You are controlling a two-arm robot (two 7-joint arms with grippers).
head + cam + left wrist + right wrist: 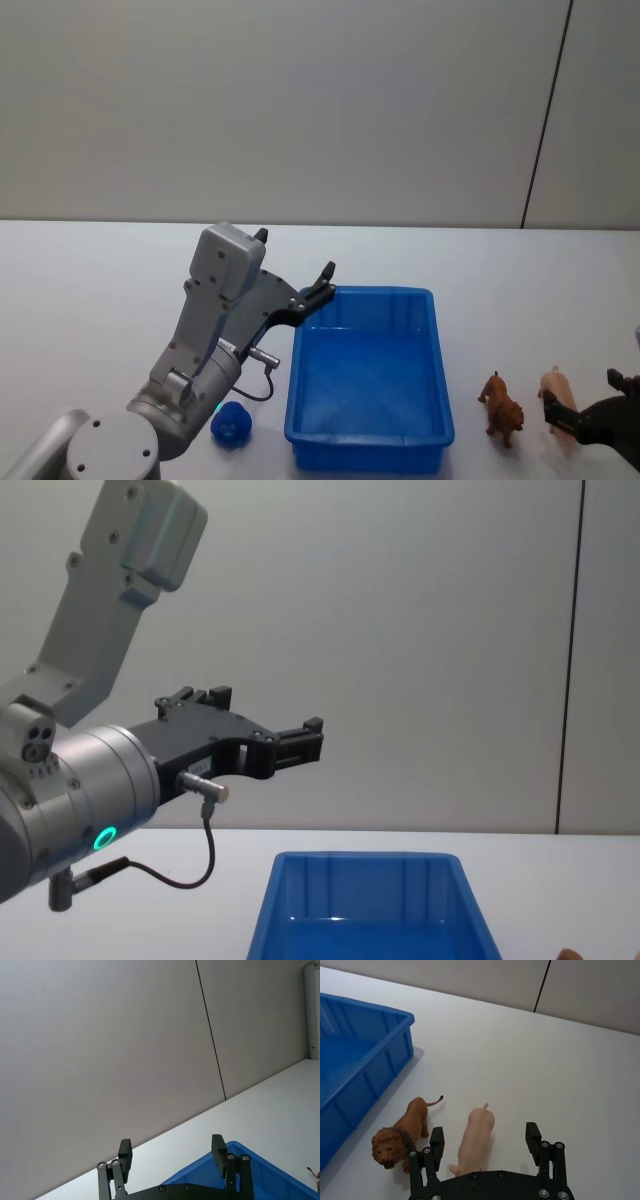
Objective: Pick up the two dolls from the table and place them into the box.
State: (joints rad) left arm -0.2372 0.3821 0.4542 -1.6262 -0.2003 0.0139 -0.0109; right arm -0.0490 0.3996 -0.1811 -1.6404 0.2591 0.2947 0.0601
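left claw (171,1146) hangs open and empty, raised beside the blue box (366,455); right claw (485,1132), open, straddles the pink doll (476,1140) beside the lion doll (404,1130).

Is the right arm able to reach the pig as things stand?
Probably yes. The right end effector is open and the pig lines up with its gap; the lion stands close beside, not in between.
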